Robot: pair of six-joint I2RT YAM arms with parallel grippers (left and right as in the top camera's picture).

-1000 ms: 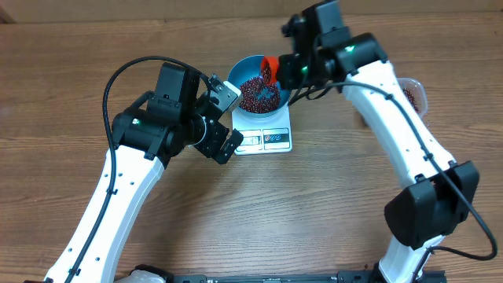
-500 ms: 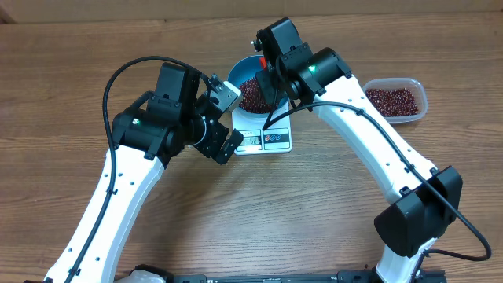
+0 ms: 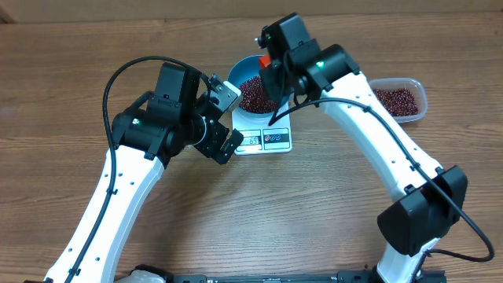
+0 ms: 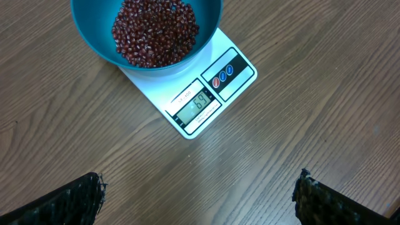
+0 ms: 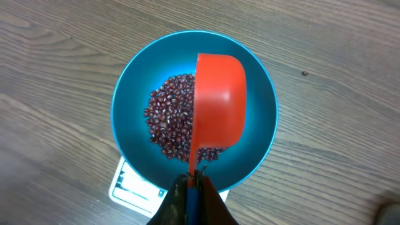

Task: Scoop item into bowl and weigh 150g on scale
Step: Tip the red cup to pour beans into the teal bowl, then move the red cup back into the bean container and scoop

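- Beans (image 4: 155,31) heap in the blue bowl (image 4: 87,25) on the scale (image 4: 162,87), at 12 o'clock from its display.
- Right gripper (image 5: 192,181) clenches the red scoop (image 5: 219,103) by its handle, upended above the bowl; left gripper (image 4: 200,197) hangs released at the scale's 9 o'clock.
- Display seemingly reads short of target, so load from the tub (image 3: 397,101) at 3 o'clock and tip in small amounts.

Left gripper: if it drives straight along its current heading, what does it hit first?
The left gripper would probably meet the scale at its display end, dead ahead between its open fingers, with the bowl beyond. Depth is unclear: bare table just short of it could come first.
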